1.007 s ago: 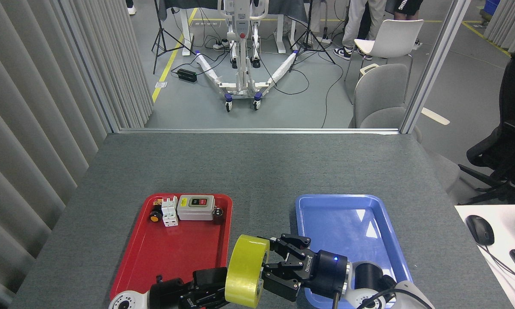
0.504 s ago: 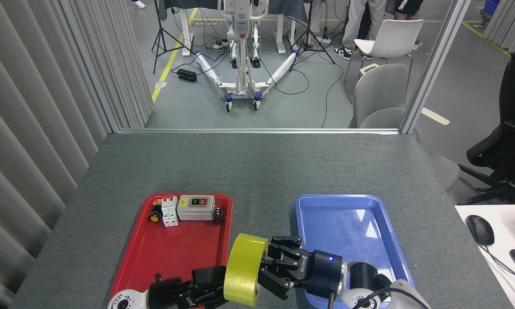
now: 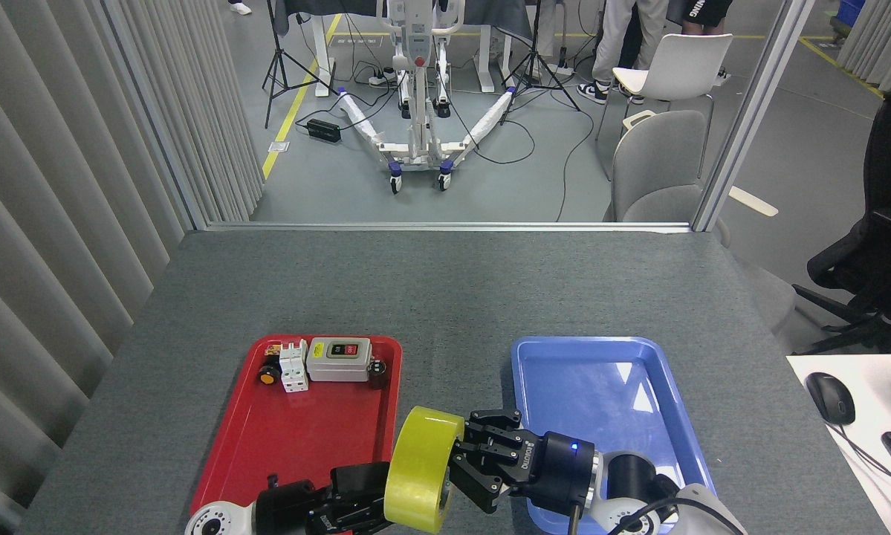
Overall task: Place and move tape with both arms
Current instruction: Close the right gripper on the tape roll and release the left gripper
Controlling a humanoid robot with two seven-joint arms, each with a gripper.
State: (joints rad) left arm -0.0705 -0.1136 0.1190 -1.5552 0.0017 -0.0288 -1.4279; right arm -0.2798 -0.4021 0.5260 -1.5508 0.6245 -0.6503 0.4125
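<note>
Since the earlier frames the tape (image 3: 418, 469) has sunk a little lower and drifted slightly left, and the right gripper (image 3: 469, 461) has followed it, its fingers drawn closer in against the roll's right face. One grey counter (image 3: 445, 290) carries two trays, well apart. One red tray (image 3: 296, 438) on the left holds a cluster of small electrical parts along its far edge: a grey switch box (image 3: 339, 359), a white breaker (image 3: 293, 365), a small yellow-capped part (image 3: 268, 375) and a small dark knob (image 3: 376, 369); the rest of that tray is bare. One blue tray (image 3: 608, 394) on the right holds nothing that shows. One roll of yellow tape stands on edge, held up between the two trays near the counter's front. Two grippers meet at it: the left gripper (image 3: 367, 496) comes from below left with its dark fingers against the roll's left side, clenched on it as far as can be seen, and the right gripper has its fingers curled at the roll's right face, though whether they actually clamp it I cannot tell.
</note>
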